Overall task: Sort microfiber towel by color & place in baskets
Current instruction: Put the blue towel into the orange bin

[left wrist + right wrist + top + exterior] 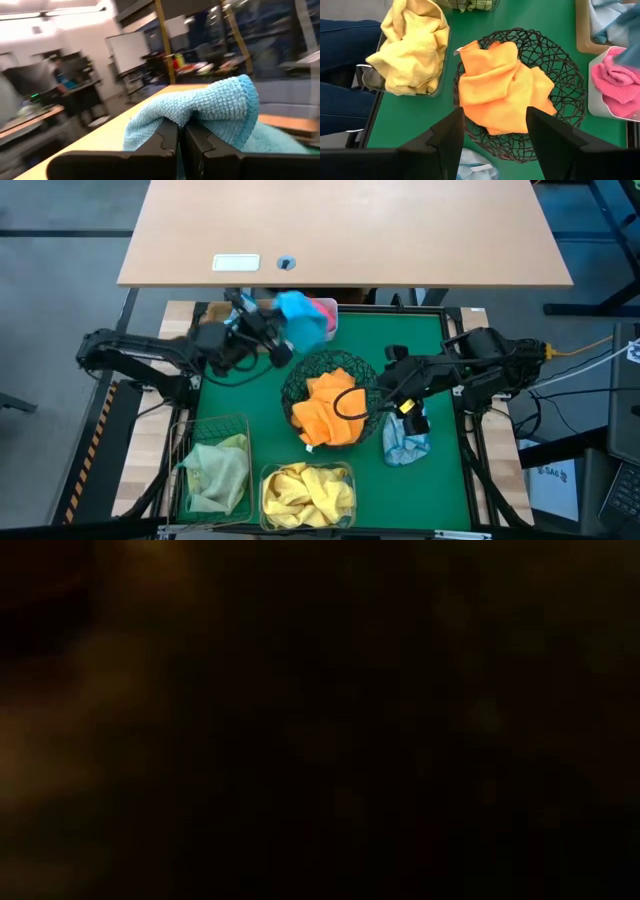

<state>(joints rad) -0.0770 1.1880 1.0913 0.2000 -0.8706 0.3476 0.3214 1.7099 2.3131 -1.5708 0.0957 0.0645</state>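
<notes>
My left gripper [278, 340] is shut on a bright blue towel [300, 315] and holds it above the white tub [330, 308], which has pink towels in it. The tan tray [585, 35] holds light blue towels. Orange towels [500, 87] fill the round black wire bowl [330, 395]. My right gripper [495, 117] hangs open above the bowl's right side, touching nothing. A light blue towel [405, 442] lies on the green mat below it. The low view is dark. My left gripper pinches a bunched fold of the blue towel [192, 117] between its two shut fingers [167, 142], which point level toward the far side. The cloth bulges over the fingertips and hangs down past them, lifted clear of the table.
The green wire basket [215, 465] with a green towel and the clear box [308, 492] with yellow towels stand at the near edge. A wooden table [345, 230] lies beyond the far edge. A person's legs [340, 75] show beside the table.
</notes>
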